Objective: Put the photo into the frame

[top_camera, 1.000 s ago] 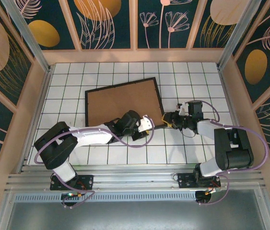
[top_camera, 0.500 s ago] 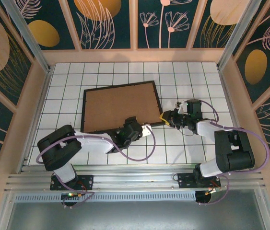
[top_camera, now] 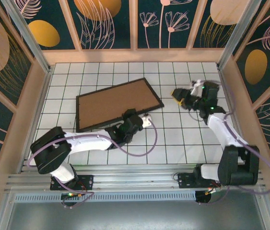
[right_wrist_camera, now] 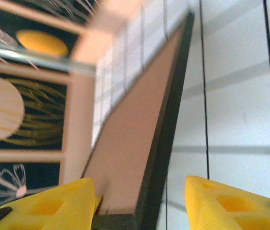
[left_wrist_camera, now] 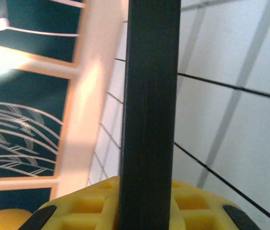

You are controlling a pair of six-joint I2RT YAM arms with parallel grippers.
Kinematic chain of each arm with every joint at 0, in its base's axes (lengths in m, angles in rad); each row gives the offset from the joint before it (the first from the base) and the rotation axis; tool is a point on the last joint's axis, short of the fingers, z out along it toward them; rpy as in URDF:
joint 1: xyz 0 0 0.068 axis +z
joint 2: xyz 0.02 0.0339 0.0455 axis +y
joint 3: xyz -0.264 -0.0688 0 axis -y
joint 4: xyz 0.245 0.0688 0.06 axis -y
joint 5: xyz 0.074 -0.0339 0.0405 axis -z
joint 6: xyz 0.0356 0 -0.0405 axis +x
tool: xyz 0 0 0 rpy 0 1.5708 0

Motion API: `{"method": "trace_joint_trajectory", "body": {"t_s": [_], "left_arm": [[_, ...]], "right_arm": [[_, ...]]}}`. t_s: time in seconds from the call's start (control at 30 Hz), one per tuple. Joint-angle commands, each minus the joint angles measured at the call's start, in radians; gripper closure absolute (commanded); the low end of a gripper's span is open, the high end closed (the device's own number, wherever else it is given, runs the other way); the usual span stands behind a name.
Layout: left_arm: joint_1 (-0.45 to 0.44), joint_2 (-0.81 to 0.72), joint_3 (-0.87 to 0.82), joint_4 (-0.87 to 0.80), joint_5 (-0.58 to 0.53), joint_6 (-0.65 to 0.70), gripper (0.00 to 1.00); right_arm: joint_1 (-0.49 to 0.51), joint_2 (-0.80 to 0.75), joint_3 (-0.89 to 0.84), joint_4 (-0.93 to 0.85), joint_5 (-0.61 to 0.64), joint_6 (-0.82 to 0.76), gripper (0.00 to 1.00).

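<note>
Frame (top_camera: 111, 106) tilted, brown back up, 10 o'clock of table centre. Left gripper (top_camera: 143, 117) pinched on its black rim, 5 o'clock edge. Right gripper (top_camera: 177, 93) parted, empty, 3 o'clock of frame corner. Advise: grip square, raise rim slowly, avoid corner drag.

Overhead camera looks down; both wrist cameras closely share the frame (top_camera: 111, 87).

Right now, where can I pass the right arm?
Free: the far strip of table between the frame and back wall; the near-right tiles between frame and right arm's base. Crowded: the frame's near edge, at the left fingers.
</note>
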Motion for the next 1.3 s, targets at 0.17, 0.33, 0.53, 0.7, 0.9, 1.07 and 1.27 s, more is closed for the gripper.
{"method": "trace_joint_trajectory", "body": {"t_s": [0.17, 0.33, 0.53, 0.7, 0.9, 1.07, 1.27], "left_arm": [[0.171, -0.191, 0.558, -0.296, 0.286, -0.553, 1.00], [0.359, -0.160, 0.774, -0.426, 0.641, -0.896, 1.00], [0.654, -0.174, 0.646, -0.150, 1.085, -1.455, 1.00], [0.781, -0.123, 0.440, 0.182, 1.288, -1.865, 1.00], [0.826, -0.039, 0.257, 0.369, 1.376, -2.046, 1.00], [0.828, 0.065, 0.153, 0.493, 1.445, -2.119, 1.00], [0.830, 0.197, 0.096, 0.542, 1.476, -2.108, 0.96]], "right_arm": [[-0.006, -0.155, 0.202, -0.062, 0.256, -0.173, 0.46], [0.034, -0.134, 0.207, -0.072, 0.296, -0.217, 0.46], [0.061, -0.091, 0.205, -0.116, 0.313, -0.270, 0.46], [0.083, -0.041, 0.192, -0.147, 0.314, -0.302, 0.45], [0.104, 0.003, 0.139, -0.159, 0.330, -0.320, 0.43], [0.121, 0.048, 0.124, -0.161, 0.353, -0.330, 0.41], [0.133, 0.102, 0.113, -0.150, 0.375, -0.339, 0.39]]}}
